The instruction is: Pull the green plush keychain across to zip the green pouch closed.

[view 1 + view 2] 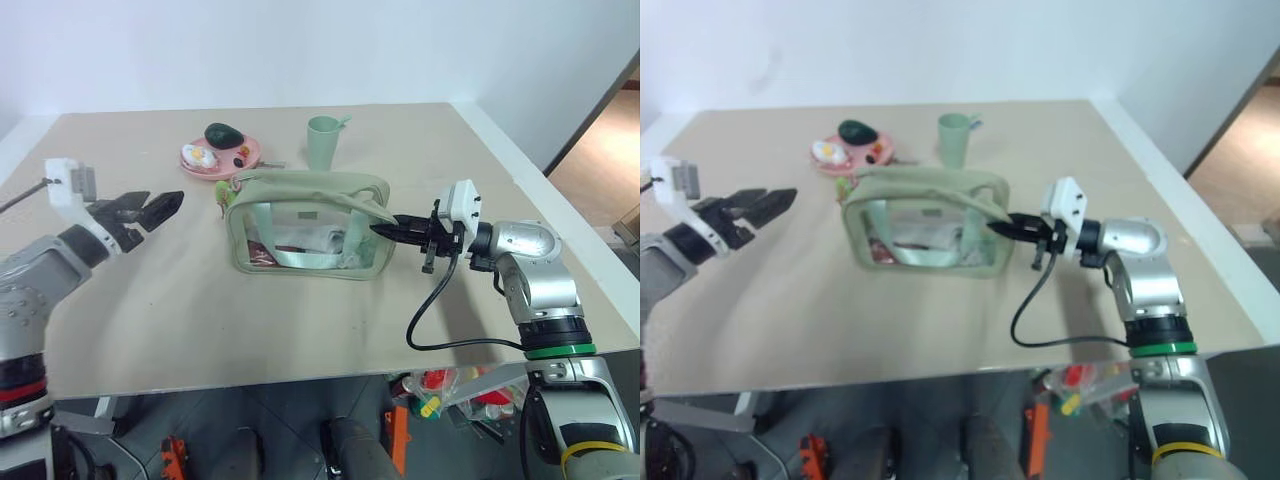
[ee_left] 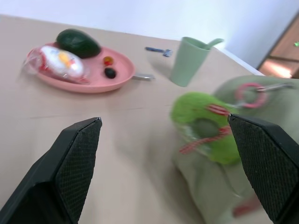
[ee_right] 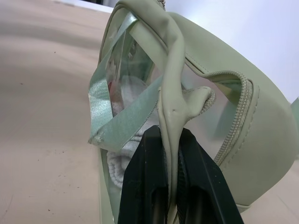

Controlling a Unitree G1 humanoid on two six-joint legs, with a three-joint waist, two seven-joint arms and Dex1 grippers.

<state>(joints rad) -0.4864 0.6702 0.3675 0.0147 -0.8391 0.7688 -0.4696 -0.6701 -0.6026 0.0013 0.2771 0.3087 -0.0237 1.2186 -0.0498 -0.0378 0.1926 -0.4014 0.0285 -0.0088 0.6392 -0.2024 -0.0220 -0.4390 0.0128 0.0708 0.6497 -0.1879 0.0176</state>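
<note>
The green pouch stands upright in the middle of the table, with clear side panels and its zipper along the top. At its left end hangs the green plush keychain, a fuzzy lime charm with reddish bits. My left gripper is open, held level to the left of the pouch and a short way from the keychain. In the left wrist view the keychain lies ahead between the spread fingers. My right gripper is shut on a green strap at the pouch's right end.
Behind the pouch a pink plate holds a dark green avocado toy and other small toys. A pale green cup stands to its right. The table's front edge is near, with clutter on the floor below.
</note>
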